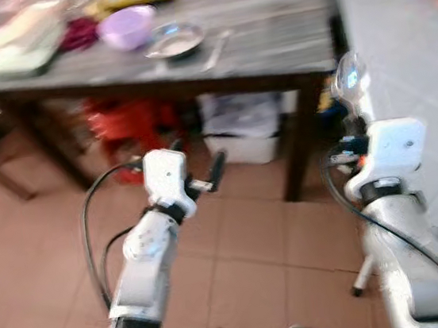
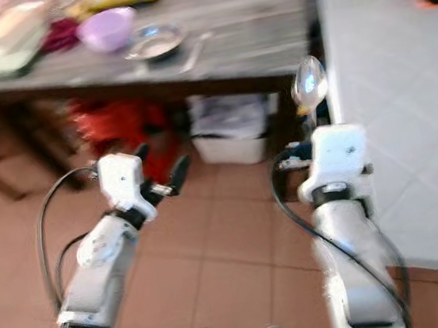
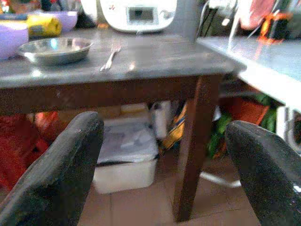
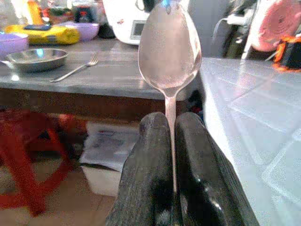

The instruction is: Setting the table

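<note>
Spoon stands bowl-up, handle pinched between right gripper's pressed-together fingers, held in the air short of the counter front edge. Looks like carry step: keep it upright, grip firm, aim beside steel bowl & fork. Spoon's plain shiny metal. Left gripper fingers spread, empty.

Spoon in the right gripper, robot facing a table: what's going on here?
The robot stands on the tiled floor in front of a dark wooden table. Its right gripper is shut on a spoon, bowl end up. The left gripper is open and holds nothing. On the table lie a metal dish, a fork beside it and a purple bowl. The spoon is not yet set down.
</note>
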Controlling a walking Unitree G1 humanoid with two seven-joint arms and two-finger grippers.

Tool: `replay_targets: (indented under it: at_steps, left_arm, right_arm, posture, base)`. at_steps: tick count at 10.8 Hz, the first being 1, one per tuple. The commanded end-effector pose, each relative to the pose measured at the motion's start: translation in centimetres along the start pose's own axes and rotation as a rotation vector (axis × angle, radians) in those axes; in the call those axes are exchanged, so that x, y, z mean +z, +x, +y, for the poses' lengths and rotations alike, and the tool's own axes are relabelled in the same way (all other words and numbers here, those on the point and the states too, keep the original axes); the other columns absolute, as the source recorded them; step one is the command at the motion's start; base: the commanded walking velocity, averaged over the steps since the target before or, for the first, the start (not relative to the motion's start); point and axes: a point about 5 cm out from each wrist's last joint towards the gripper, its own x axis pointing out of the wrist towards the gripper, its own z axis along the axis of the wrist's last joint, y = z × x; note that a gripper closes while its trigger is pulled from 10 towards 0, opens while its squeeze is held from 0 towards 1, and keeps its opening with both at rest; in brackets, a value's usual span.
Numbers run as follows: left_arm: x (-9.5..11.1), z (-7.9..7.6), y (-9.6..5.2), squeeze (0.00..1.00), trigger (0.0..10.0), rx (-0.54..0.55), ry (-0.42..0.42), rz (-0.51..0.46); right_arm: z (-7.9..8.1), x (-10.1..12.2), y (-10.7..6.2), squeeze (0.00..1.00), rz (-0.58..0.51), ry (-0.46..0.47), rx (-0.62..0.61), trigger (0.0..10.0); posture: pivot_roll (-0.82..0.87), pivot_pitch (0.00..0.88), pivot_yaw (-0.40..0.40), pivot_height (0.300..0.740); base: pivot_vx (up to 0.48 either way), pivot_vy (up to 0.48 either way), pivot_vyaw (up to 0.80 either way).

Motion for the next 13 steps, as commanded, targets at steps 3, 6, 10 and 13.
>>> replay_targets:
  at_steps: [3,6,10,13]
  left_arm:
    - [0.09,-0.05,-0.03,0.0,10.0,-0.006,0.005,-0.004]
    - [0.29,-0.29,0.07,0.0,10.0,-0.01,-0.018,-0.021]
    - [-0.32,-0.89,-0.05,0.0,10.0,-0.017,-0.019,0.024]
    - [-0.37,-0.93,0.03,0.0,10.0,-0.018,-0.012,0.031]
  right_arm:
    - [-0.11,0.44,-0.09,0.0,-0.017,-0.003,0.005,10.0]
    - [-0.1,0.37,-0.13,0.0,-0.015,-0.003,0.002,10.0]
    - [-0.08,0.31,-0.15,0.0,-0.013,-0.002,0.003,10.0]
    - [-0.12,0.29,-0.13,0.0,-0.013,-0.001,0.001,10.0]
  posture:
    - [-0.18,0.206,0.105,0.74]
    - [-0.18,0.204,0.106,0.74]
    - [-0.18,0.205,0.105,0.74]
    - [-0.18,0.205,0.105,0.74]
  base:
    - [0.277,0.0,0.0]
    - [0.22,0.0,0.0]
    - [0.0,0.24,0.0]
    - [0.0,0.48,0.0]
